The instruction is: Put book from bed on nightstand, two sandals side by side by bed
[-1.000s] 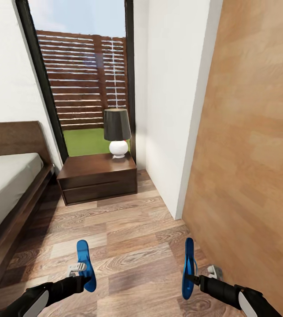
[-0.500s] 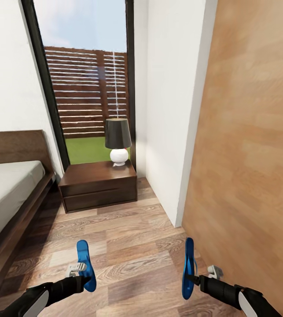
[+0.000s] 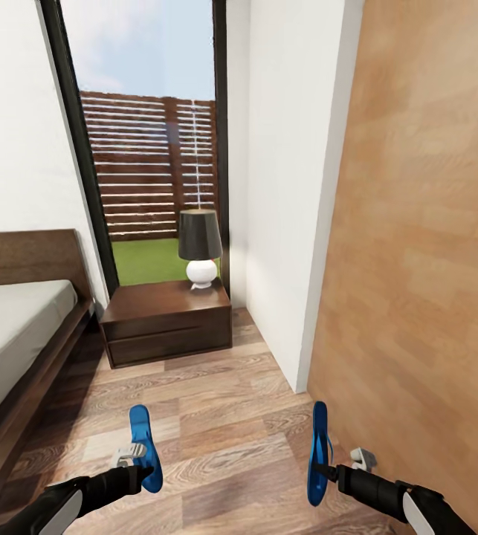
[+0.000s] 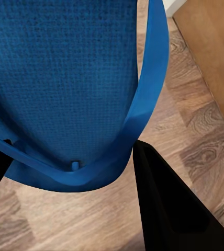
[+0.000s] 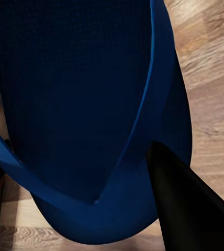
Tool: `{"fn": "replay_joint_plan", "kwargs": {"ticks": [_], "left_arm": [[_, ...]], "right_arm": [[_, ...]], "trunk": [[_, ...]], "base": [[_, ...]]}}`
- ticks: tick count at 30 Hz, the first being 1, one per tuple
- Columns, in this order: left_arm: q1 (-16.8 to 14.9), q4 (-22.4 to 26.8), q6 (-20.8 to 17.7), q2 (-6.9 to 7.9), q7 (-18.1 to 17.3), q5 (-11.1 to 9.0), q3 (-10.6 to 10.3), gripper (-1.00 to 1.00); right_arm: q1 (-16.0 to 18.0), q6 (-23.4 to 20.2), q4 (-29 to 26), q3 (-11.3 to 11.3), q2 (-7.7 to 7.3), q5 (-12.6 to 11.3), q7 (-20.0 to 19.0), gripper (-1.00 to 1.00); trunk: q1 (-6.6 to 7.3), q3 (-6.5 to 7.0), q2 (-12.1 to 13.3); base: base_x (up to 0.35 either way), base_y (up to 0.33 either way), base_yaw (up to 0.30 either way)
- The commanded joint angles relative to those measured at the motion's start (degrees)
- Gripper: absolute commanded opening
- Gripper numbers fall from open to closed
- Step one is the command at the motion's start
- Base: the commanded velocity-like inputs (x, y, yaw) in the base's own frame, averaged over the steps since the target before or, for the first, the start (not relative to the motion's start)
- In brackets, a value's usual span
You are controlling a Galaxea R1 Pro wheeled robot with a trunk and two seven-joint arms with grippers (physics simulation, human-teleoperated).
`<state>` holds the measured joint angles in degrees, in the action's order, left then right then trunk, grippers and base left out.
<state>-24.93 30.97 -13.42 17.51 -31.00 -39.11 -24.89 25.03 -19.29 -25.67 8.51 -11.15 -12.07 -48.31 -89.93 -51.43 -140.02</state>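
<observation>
Grey-brown floor planks (image 3: 216,386) run ahead toward a tall window (image 3: 149,148), between the bed (image 3: 15,334) on the left and a white wall with a pale wood panel (image 3: 424,260) on the right. Each blue sandal is already off the floor: the left sandal (image 3: 143,448) is pinched edge-up in the left gripper (image 3: 136,453), and the right sandal (image 3: 317,453) stands on edge in the right gripper (image 3: 328,469). In the wrist views the dark fingers (image 4: 167,209) close on the toe end of each sole, with the thong strap (image 4: 148,94) looped just beside them; both jaws are clamped on their sandals.

Compared with a second ago, the nightstand (image 3: 168,319) and its lamp (image 3: 199,245) sit lower in the head view and more sky shows, while the sandals hold their places in front of the robot. I read that as the head or trunk tilting up, not the furniture moving. Both sandals are carried near the bed's long side, so setting them down together beside the frame looks like the next step.
</observation>
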Motion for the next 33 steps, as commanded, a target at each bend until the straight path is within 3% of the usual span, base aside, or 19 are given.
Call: {"fn": "replay_joint_plan", "kwargs": {"ticks": [1, 33], "left_arm": [[-0.03, 0.05, -0.38, 0.06, 0.07, -0.53, -0.25, -1.0], [-0.03, 0.05, -0.38, -0.02, 0.07, -0.53, -0.25, -1.0]], "right_arm": [[0.02, -0.48, 0.01, 0.11, 0.02, -0.32, -0.13, -1.0], [0.03, -0.48, 0.01, 0.15, 0.0, -0.32, -0.11, -1.0]], "trunk": [[0.24, 0.12, 0.39], [7.27, 5.87, 13.22]], "base": [[0.0, 0.0, 0.0], [0.0, 0.0, 0.0]]}}
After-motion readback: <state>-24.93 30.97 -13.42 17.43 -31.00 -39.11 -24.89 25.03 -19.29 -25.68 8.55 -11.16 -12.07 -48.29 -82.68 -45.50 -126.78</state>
